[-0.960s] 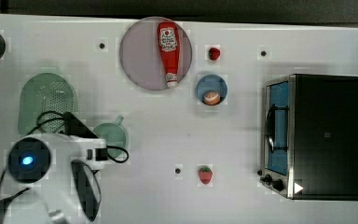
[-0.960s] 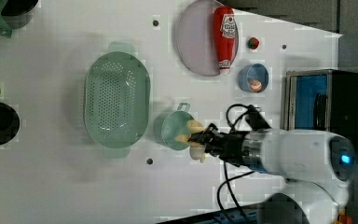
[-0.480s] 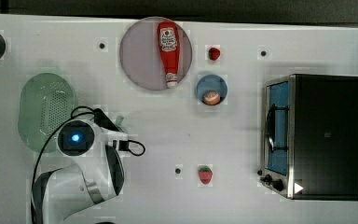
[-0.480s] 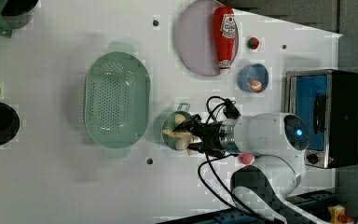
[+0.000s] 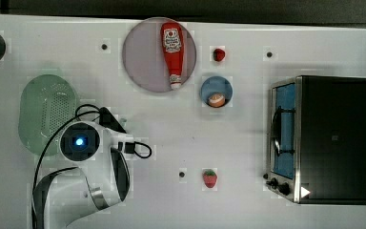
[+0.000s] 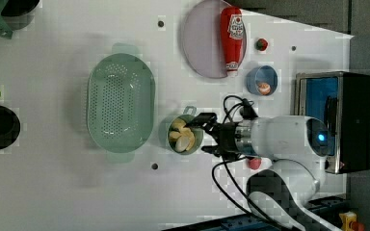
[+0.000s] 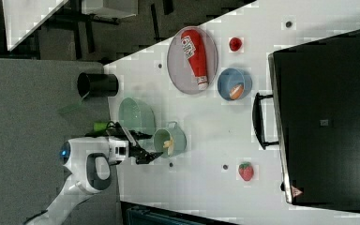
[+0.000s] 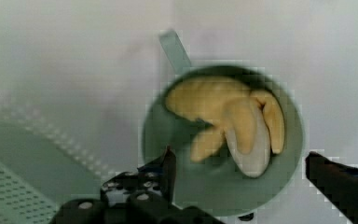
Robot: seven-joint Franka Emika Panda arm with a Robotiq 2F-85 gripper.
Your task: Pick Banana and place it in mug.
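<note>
Inside mug [image 8: 223, 140], banana [image 8: 228, 123] lying loose, apart from pincer [image 8: 242, 170] spread wide, holding nothing. Probably light, stiff plastic, smooth; best pinched across thick middle.

Probably a robot lab: white table [image 5: 248, 143] with bolt holes, toy oven [image 5: 321, 138].

In the left view, the banana [image 6: 184, 137] lies in the mug [image 6: 195, 144], which stands just at 3 o'clock of the basket [image 6: 120, 109]. The gripper [image 6: 208, 134] hangs at the mug's 3 o'clock rim (fingers spread, nothing between them). The plate [image 6: 202, 43] sits at 12 o'clock of the mug with the bottle [image 6: 232, 36] lying on it; the bowl [image 6: 261, 80] is at 2 o'clock, and the oven [image 6: 337, 120] well off at 3 o'clock.
</note>
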